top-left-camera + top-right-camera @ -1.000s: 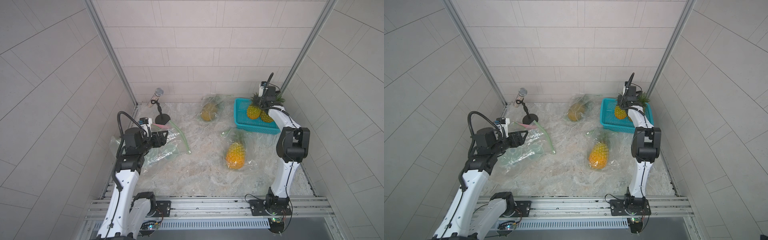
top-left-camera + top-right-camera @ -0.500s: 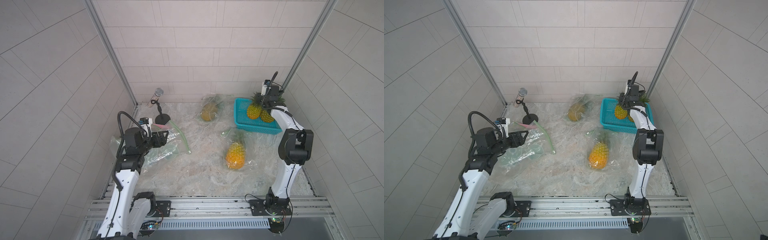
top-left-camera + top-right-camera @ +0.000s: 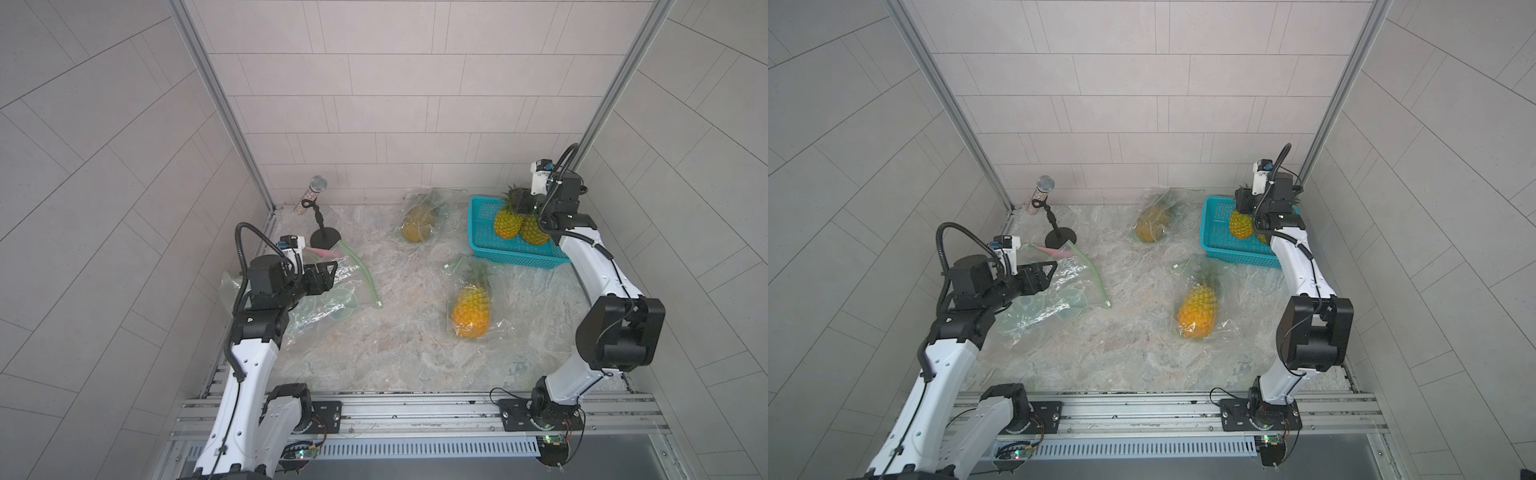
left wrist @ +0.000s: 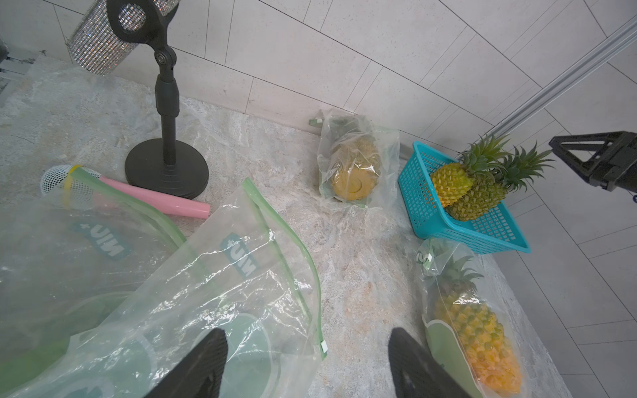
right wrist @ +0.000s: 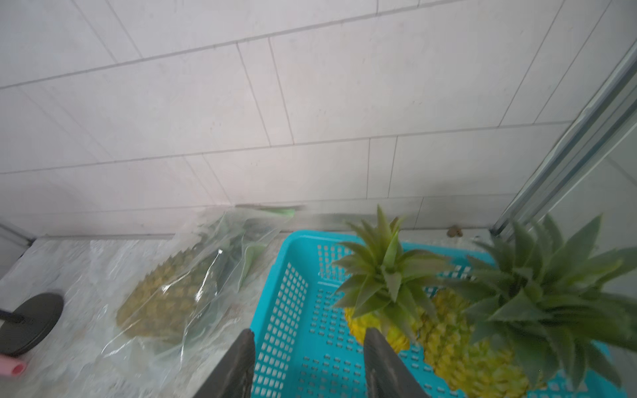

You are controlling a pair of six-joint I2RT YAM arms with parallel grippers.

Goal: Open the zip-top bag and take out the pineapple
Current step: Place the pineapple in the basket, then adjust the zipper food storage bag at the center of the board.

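Note:
A pineapple [image 3: 471, 312] lies sealed in a clear zip-top bag [image 3: 500, 291] mid-table, seen too in the left wrist view [image 4: 477, 327]. A second bagged pineapple [image 3: 417, 218] rests by the back wall. Two bare pineapples [image 5: 444, 330] lie in the teal basket [image 5: 286, 286]. My right gripper [image 5: 308, 336] hangs open over the basket's near side, holding nothing. My left gripper [image 4: 306, 341] stands open above the edge of empty green-zip bags [image 4: 220, 282] at the left, well apart from the bagged pineapple.
A black microphone stand [image 3: 321, 226] with a glittery microphone stands at the back left. A pink-handled microphone [image 4: 155, 200] lies beside its base, partly under a bag. The basket [image 3: 473, 235] sits in the back right corner near the wall.
My right gripper has gone from shut to open and has lifted slightly back from the pineapples in the basket. The left arm has stayed put.

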